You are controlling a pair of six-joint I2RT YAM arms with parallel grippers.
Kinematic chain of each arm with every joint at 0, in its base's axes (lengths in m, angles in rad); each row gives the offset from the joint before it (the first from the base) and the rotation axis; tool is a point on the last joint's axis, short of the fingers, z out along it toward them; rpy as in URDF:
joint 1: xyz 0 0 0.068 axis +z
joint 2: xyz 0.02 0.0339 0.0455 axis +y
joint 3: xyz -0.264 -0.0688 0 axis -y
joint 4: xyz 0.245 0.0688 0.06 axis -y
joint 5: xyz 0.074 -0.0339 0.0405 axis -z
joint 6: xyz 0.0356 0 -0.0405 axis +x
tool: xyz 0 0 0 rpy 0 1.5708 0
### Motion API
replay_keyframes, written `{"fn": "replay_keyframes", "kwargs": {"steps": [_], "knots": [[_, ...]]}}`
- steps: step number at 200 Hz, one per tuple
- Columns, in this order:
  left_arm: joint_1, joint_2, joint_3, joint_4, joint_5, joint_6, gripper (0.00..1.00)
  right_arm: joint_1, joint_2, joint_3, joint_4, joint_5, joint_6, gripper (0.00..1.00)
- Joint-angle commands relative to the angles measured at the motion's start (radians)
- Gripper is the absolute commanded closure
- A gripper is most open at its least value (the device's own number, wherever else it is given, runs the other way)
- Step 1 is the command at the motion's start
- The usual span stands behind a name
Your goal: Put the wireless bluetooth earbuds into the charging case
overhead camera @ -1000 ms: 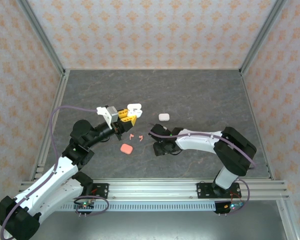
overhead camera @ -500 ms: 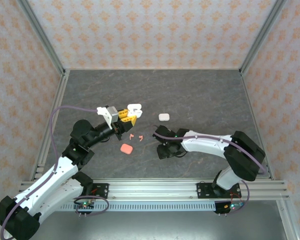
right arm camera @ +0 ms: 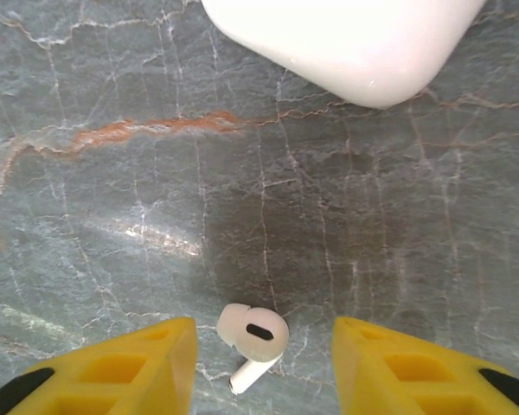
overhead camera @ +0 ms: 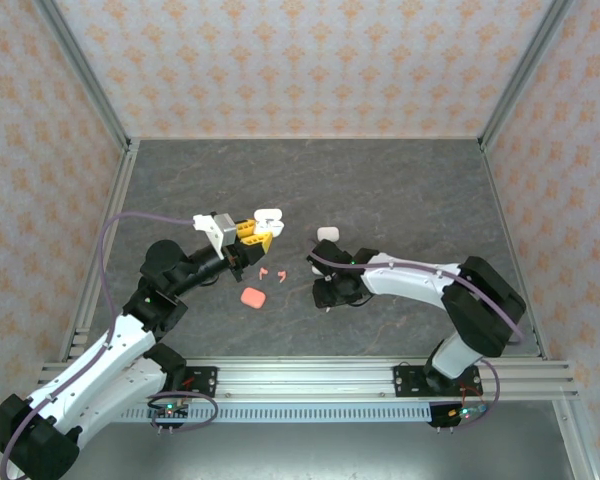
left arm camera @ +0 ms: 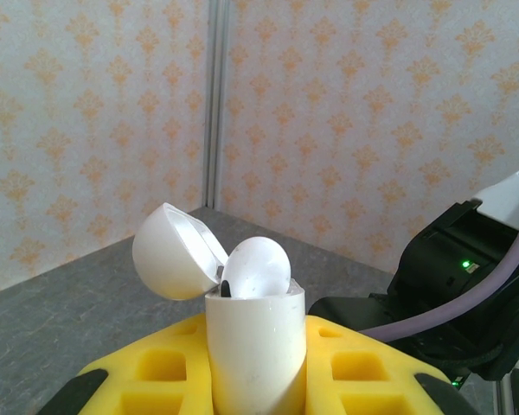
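My left gripper [overhead camera: 252, 232] [left arm camera: 256, 380] is shut on a white charging case [left arm camera: 256, 346] [overhead camera: 267, 216], held upright above the table. Its lid [left arm camera: 169, 251] is flipped open, and one white earbud [left arm camera: 256, 268] sits in it. My right gripper [overhead camera: 326, 294] [right arm camera: 264, 367] hangs low over the table and is open. A white earbud [right arm camera: 253, 333] lies on the table between its yellow fingers [right arm camera: 112, 367], touching neither. Two coral-red earbuds [overhead camera: 272, 272] lie on the table between the arms.
A closed white case [overhead camera: 327, 233] [right arm camera: 346, 43] lies just beyond the right gripper. A closed coral case [overhead camera: 252, 297] lies near the left arm. The dark marbled table [overhead camera: 400, 190] has metal rails and patterned walls around it.
The right gripper has shifted slightly over the table and its jaws have narrowed around the white earbud. The left arm has held still with the case.
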Motion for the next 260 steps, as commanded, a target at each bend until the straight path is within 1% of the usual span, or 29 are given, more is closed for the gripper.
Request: {"fn": "replay_keyframes", "kwargs": {"steps": [1, 52, 76, 102, 127, 161, 195, 221, 234, 260], "knots": [[-0.007, -0.02, 0.005, 0.008, -0.018, 0.01, 1.0, 0.004, 0.024, 0.028, 0.02, -0.021, 0.0, 0.56], [-0.007, -0.02, 0.003, 0.001, -0.02, 0.014, 1.0, 0.008, 0.082, 0.038, 0.042, -0.029, -0.002, 0.63], [-0.007, -0.02, 0.003, -0.005, -0.019, 0.017, 1.0, 0.013, 0.099, 0.043, 0.032, -0.028, -0.003, 0.69], [-0.007, -0.022, 0.005, -0.014, -0.021, 0.021, 1.0, 0.014, 0.088, 0.042, 0.013, -0.017, -0.009, 0.75], [-0.007, -0.022, 0.005, -0.018, -0.022, 0.018, 1.0, 0.014, 0.045, 0.043, -0.007, 0.01, -0.02, 0.75], [-0.007, -0.013, -0.006, 0.006, -0.019, -0.012, 1.0, 0.012, -0.067, 0.057, -0.043, 0.085, -0.06, 0.75], [-0.007, 0.028, -0.009, 0.069, 0.01, -0.071, 1.0, 0.0, -0.259, 0.098, -0.068, 0.175, -0.137, 0.75], [-0.008, 0.069, -0.006, 0.133, 0.031, -0.119, 1.0, -0.005, -0.404, 0.141, -0.042, 0.235, -0.24, 0.75], [-0.009, 0.092, 0.005, 0.149, 0.038, -0.139, 1.0, -0.006, -0.486, 0.166, -0.009, 0.248, -0.296, 0.75], [-0.014, 0.133, 0.027, 0.177, 0.057, -0.176, 1.0, -0.005, -0.56, 0.225, 0.058, 0.216, -0.397, 0.75]]}}
